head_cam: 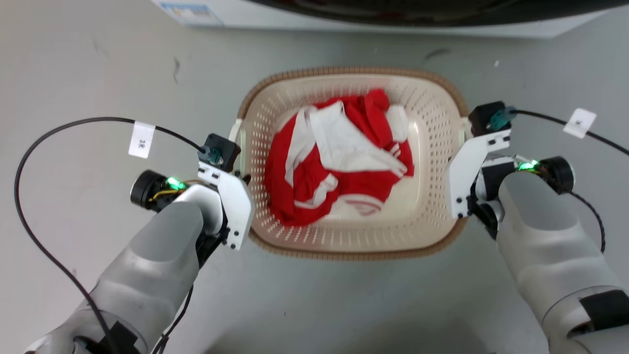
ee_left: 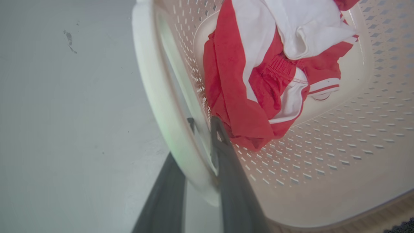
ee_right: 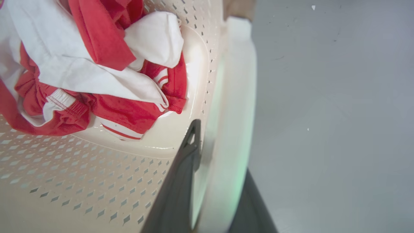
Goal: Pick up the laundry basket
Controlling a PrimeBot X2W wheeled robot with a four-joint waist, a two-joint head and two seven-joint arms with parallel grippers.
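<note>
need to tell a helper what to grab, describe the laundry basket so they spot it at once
On the grey floor, just in front of the white appliance, sits the laundry basket. It is the only cream perforated tub there, with a brown woven-look rim and red and white clothes inside.

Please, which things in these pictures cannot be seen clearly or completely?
1. Left gripper, left wrist view: the laundry basket's white handle hides the outer fingertip; whether it clamps is unclear.
2. Right gripper, right wrist view: the same.
3. Washing machine, head view: cut off by the top edge.
4. Cable tag, head view: writing too small.
5. Clothes: crumpled; how many pieces is unclear.
</note>
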